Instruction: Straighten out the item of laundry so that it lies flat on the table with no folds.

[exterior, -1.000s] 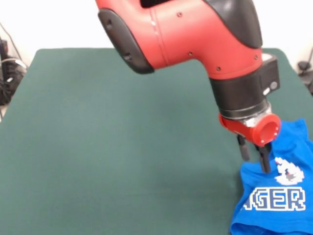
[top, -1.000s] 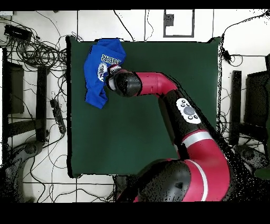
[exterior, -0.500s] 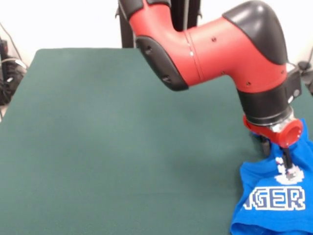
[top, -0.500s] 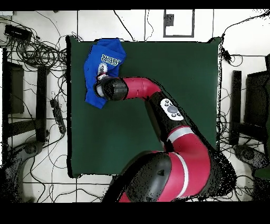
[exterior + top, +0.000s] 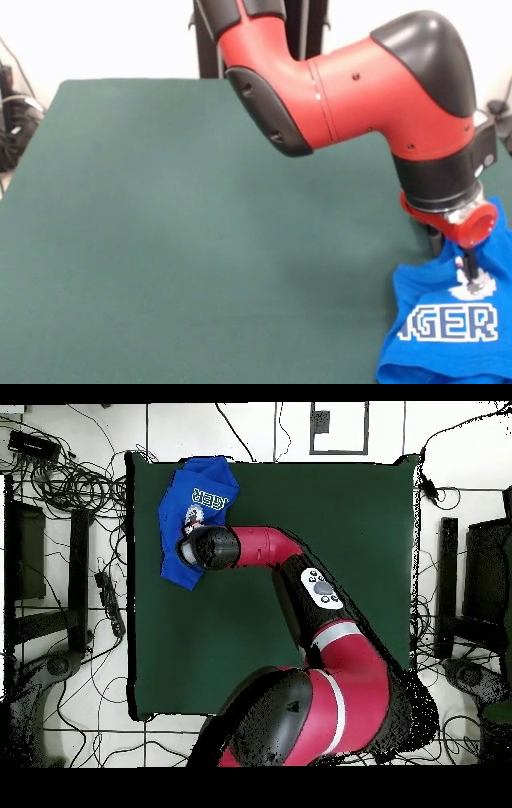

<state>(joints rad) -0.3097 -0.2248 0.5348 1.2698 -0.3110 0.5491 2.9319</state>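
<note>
**Settled onto the shirt's print, barely shifted in the last half second**

So compared with half a second back, my arm has only nudged a touch toward the right edge in the front view, and a second ago I was clearly further left, with my fingers hanging above the cloth's edge. Now my gripper [image 5: 470, 276] is down on the small bright blue short-sleeved T-shirt [image 5: 448, 332], tips right at the white-grey pixel print just above the outlined lettering. Fingers are wide open, so they haven't pinched any fabric.

The shirt sits bunched at the near right corner of the big dark green felt-topped table [image 5: 184, 232] in the front view, running off the right and bottom edges. Only "GER" of the lettering shows, and there's a fold along its left side. From overhead the shirt [image 5: 180, 564] is crumpled in the far left corner of the table [image 5: 300, 504], with my wrist covering its middle.
</note>
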